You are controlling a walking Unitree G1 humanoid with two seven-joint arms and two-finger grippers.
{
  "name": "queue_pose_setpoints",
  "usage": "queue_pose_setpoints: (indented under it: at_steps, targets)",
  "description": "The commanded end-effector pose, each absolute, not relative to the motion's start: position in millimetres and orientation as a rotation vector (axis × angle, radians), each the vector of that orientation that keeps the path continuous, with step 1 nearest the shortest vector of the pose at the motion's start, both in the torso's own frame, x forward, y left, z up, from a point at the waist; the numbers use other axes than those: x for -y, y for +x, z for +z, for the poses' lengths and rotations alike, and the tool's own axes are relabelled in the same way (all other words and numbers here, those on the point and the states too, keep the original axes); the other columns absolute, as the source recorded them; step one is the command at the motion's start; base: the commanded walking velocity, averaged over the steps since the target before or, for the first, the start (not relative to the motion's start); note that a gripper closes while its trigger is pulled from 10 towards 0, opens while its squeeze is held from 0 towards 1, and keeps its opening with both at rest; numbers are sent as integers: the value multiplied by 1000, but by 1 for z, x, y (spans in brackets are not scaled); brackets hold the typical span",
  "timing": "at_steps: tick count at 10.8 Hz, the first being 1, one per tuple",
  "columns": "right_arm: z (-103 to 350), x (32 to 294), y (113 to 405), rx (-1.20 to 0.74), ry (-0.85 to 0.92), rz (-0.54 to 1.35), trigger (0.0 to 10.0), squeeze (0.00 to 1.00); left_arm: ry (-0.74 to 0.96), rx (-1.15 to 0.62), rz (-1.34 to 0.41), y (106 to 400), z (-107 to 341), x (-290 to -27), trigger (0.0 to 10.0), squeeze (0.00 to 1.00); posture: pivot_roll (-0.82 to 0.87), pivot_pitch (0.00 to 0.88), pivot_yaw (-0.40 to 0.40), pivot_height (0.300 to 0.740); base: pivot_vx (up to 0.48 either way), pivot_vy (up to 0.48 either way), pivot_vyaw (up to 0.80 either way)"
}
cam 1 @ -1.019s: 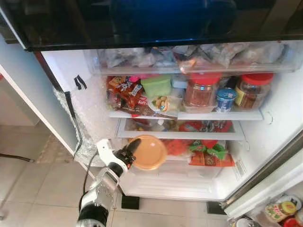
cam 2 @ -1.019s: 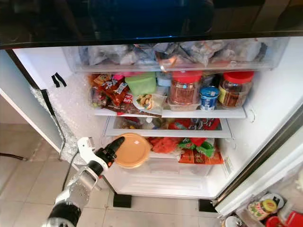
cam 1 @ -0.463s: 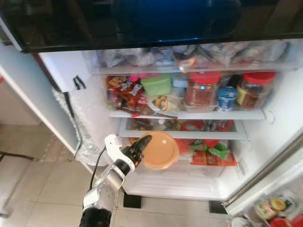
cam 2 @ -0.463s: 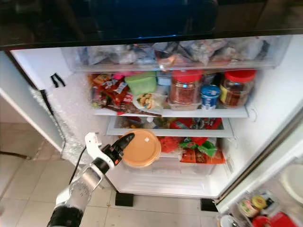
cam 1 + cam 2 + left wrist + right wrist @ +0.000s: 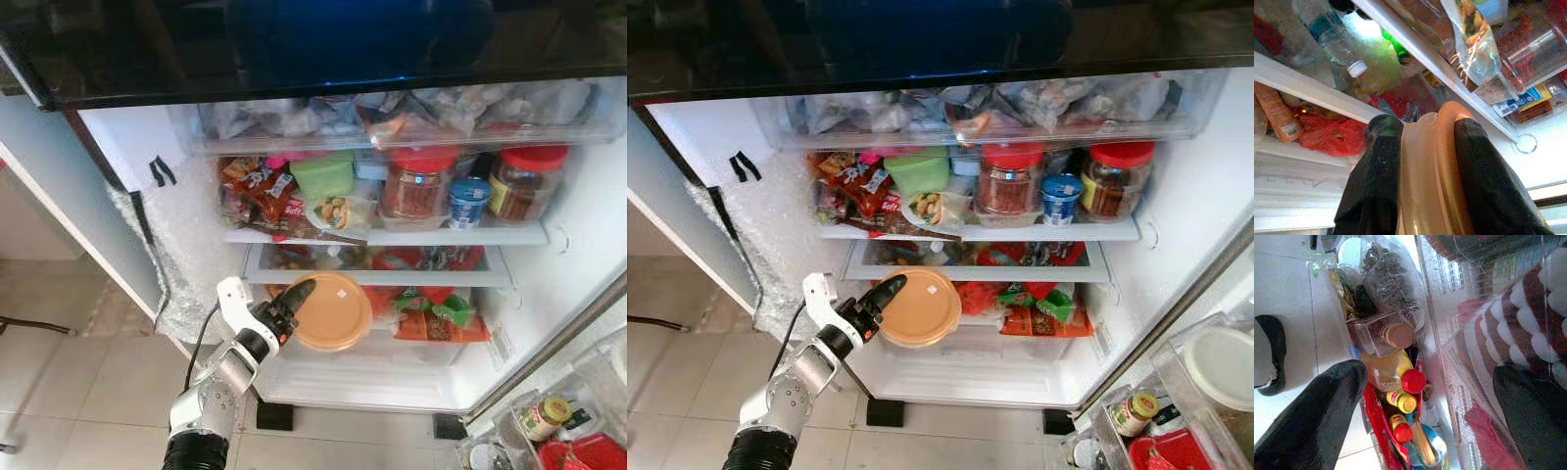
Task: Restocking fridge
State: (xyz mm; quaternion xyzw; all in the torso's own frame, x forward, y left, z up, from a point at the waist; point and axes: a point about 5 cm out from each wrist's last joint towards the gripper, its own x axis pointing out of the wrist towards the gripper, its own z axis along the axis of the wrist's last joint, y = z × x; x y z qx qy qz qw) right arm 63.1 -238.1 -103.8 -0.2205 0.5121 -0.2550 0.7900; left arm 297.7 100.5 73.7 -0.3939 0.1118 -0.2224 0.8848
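My left hand (image 5: 291, 305) is squeezing the edge of a round orange tub (image 5: 331, 311), one black finger (image 5: 1374, 191) on each side. I'm holding the tub just in front of the fridge's lower shelf (image 5: 377, 280), by the red bags (image 5: 384, 302). My right hand (image 5: 1425, 416) is wide open, with nothing in it, above a bin of bottles (image 5: 1396, 401).
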Motion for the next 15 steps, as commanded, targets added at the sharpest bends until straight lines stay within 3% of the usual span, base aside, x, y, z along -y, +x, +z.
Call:
queue_pose_setpoints:
  at_steps: [1, 6, 9, 10, 11, 13, 15]
  targets:
    - [-101, 252, 55, -1126, -505, -603, 10000, 0, -832, -214, -457, 296, 77, -103, 10000, 0, -140, 62, 107, 740, 0, 0, 0]
    - [-102, 251, 55, -1135, -492, -613, 10000, 0, -835, -212, -458, 297, 79, -102, 10000, 0, -141, 57, 107, 740, 0, 0, 0]
    - [-106, 245, 58, -1115, -190, -560, 10000, 0, -845, -215, -460, 297, 78, -100, 10000, 0, -136, 53, 108, 740, 0, 0, 0]
    - [-109, 240, 60, -1090, 7, -536, 10000, 0, -891, -221, -463, 297, 74, -96, 10000, 0, -134, 53, 108, 740, 0, 0, 0]
    - [-110, 236, 61, -1086, 80, -500, 10000, 0, -962, -212, -400, 300, 72, -97, 10000, 0, -139, 55, 105, 740, 0, 0, 0]
    - [-110, 235, 61, -1083, 137, -467, 10000, 0, -1177, -176, -350, 304, 75, -111, 10000, 0, -135, 55, 106, 740, 0, 0, 0]
    - [-110, 235, 61, -1080, 150, -457, 10000, 0, -1045, -172, -377, 305, 75, -117, 10000, 0, -136, 55, 105, 740, 0, 0, 0]
